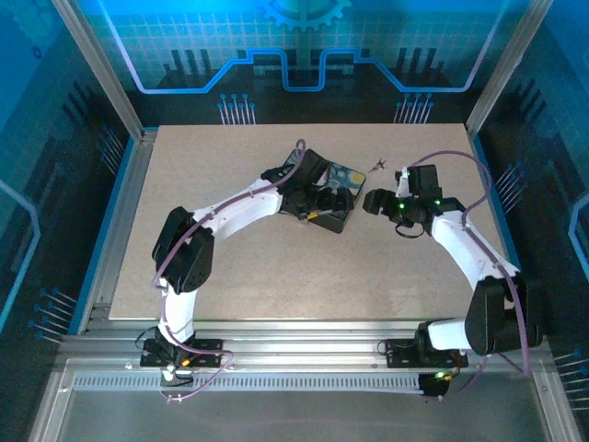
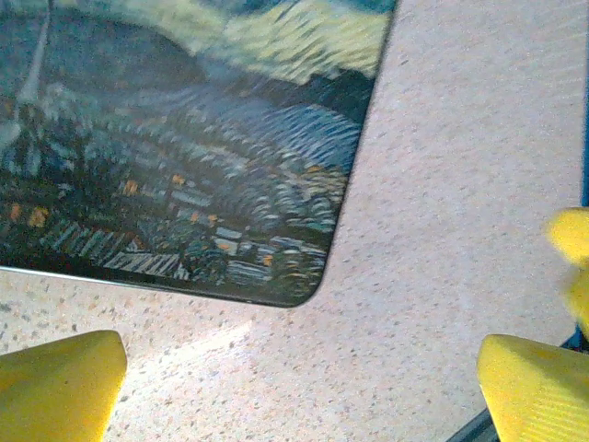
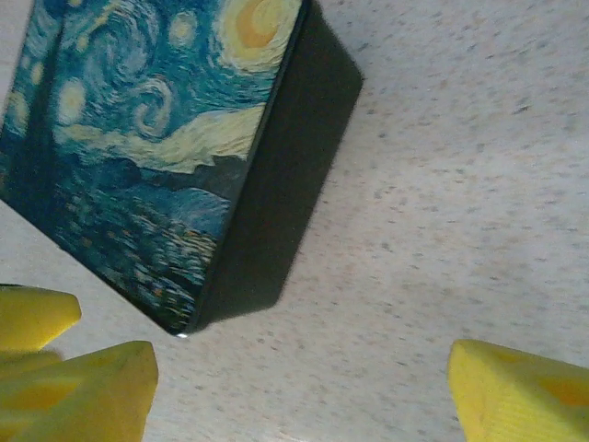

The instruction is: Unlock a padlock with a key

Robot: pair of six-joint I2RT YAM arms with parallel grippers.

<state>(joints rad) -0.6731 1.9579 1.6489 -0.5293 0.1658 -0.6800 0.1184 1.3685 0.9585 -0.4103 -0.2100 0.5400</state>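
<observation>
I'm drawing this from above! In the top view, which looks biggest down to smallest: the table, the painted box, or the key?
Largest: table.
Middle: painted box.
Smallest: key, just a tiny dark speck.

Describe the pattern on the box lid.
Swirling blue-and-yellow starry-night painting on the box lid, above black sides; clearest in the right wrist view.

Cool blue glow behind, table [image 1: 276,276] evenly lit, wrist views soft, yellow fingers [image 2: 55,382] blurred, faint shadows
</observation>
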